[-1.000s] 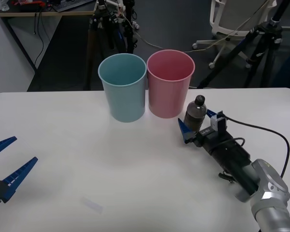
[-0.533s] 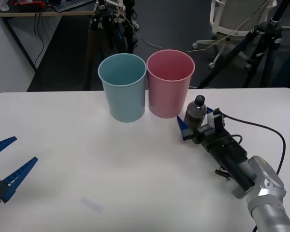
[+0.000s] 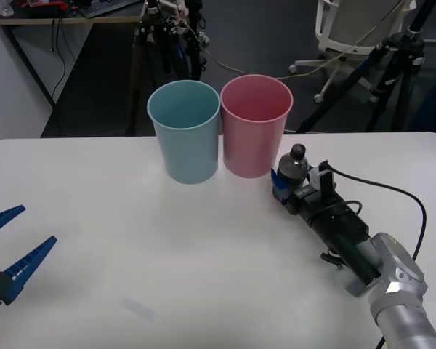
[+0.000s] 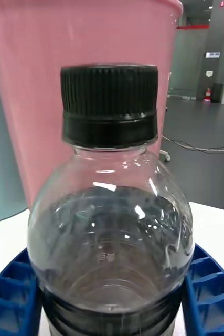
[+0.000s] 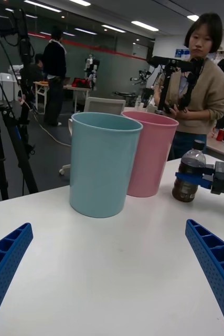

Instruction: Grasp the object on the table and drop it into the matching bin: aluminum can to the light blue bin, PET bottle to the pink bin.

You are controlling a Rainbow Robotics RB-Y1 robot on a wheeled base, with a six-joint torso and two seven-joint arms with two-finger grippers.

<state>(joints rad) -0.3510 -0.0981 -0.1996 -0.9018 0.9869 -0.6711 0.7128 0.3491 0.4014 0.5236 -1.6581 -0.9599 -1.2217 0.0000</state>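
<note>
The PET bottle [image 3: 293, 166] [image 4: 112, 220] [image 5: 188, 176], clear with dark contents and a black cap, stands upright on the white table [image 3: 131, 233], just right of the pink bin [image 3: 254, 138] [image 4: 64, 52] [image 5: 148, 157]. My right gripper [image 3: 296, 182] [image 4: 112, 278] is shut on the bottle's lower body, one blue finger on each side. The light blue bin [image 3: 185, 138] [image 5: 101, 163] touches the pink bin's left side. Far to the left, my left gripper [image 3: 11, 243] [image 5: 107, 227] hovers open and holds nothing.
Camera tripods [image 3: 156, 36] and an office chair [image 3: 356, 29] stand on the floor beyond the table's far edge. A black cable [image 3: 392, 193] loops off my right wrist. A small pale strip [image 3: 138, 309] lies near the front. The table's middle is bare.
My right gripper slid forward toward the pink bin and its fingers closed in from wide apart onto the bottle. The bottle shifted slightly toward the bin. The left arm stayed still.
</note>
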